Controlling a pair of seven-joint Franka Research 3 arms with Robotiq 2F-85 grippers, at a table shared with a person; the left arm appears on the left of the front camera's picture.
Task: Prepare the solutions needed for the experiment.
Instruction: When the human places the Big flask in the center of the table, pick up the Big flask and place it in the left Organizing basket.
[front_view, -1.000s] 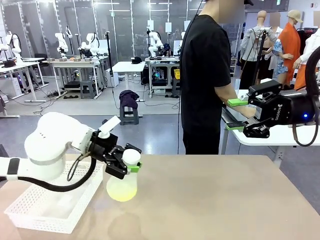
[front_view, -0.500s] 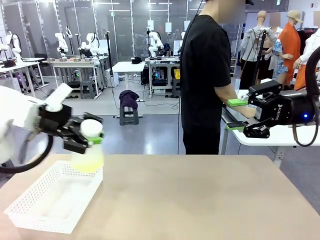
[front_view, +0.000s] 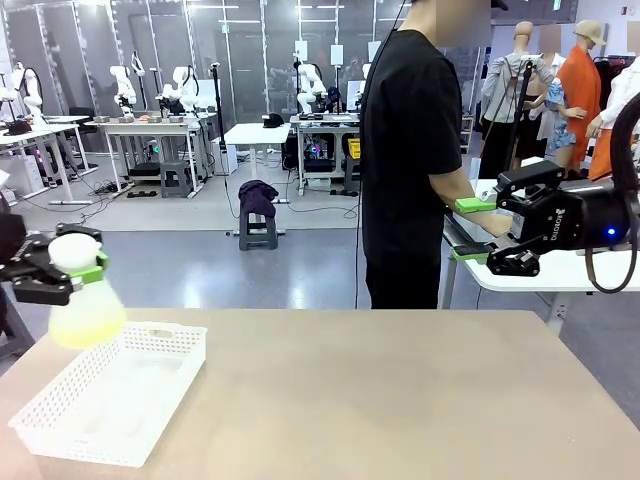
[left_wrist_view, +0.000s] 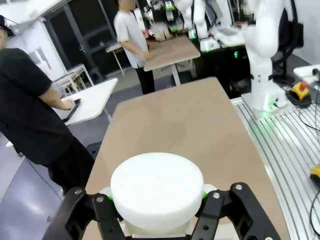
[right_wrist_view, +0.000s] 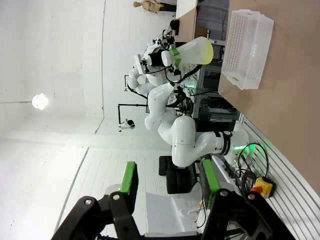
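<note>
The left gripper (front_view: 62, 272) is clamped on the neck of the frosted conical flask (front_view: 85, 305) with its shallow layer of pale yellow-green solution, long axis upright, neck above the jaws and the wide base hanging below. The flask hangs clear of the tan table (front_view: 400, 400), over its left end and above the white perforated plastic basket (front_view: 60, 420). The right gripper (front_view: 480, 232) hangs spread and bare beyond the table's far right corner, well apart, so the left arm is the nearer.

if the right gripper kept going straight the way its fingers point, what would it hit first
Probably nothing close: the right gripper, its fingers open, points into open room. The view rolls sideways, and the white mesh basket and frosted conical flask sit off that line, though depth is unclear.
</note>
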